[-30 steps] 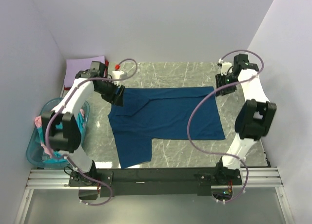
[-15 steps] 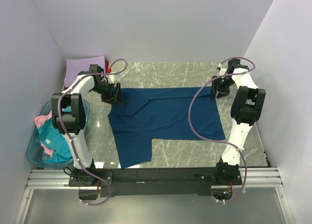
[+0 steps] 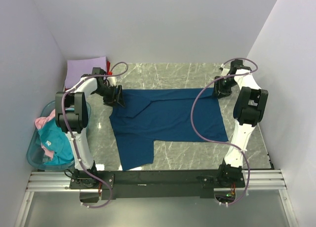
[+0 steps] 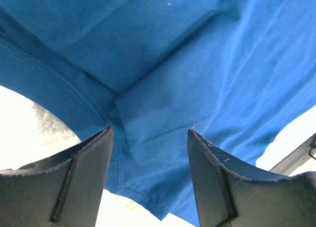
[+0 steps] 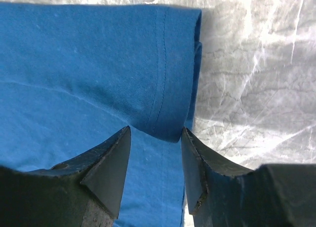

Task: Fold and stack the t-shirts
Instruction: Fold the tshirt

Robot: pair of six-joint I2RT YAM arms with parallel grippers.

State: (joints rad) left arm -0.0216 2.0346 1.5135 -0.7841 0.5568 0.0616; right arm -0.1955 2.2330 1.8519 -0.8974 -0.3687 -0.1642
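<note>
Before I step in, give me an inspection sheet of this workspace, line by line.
Surface: grey marbled table.
Job's things: dark blue t-shirt partly folded mid-table; lavender t-shirt folded at the far left corner; teal t-shirt and pink t-shirt in the basket.
Clutter: translucent blue basket at the table's left side.
Grippers: left end effector open, straddling the blue shirt's far left edge; right end effector open, straddling its far right corner.
Cables: left cable and right cable loop free off the arms; the right one crosses over the shirt in the top view.
Surroundings: plain walls on three sides; black rail at the near edge.
</note>
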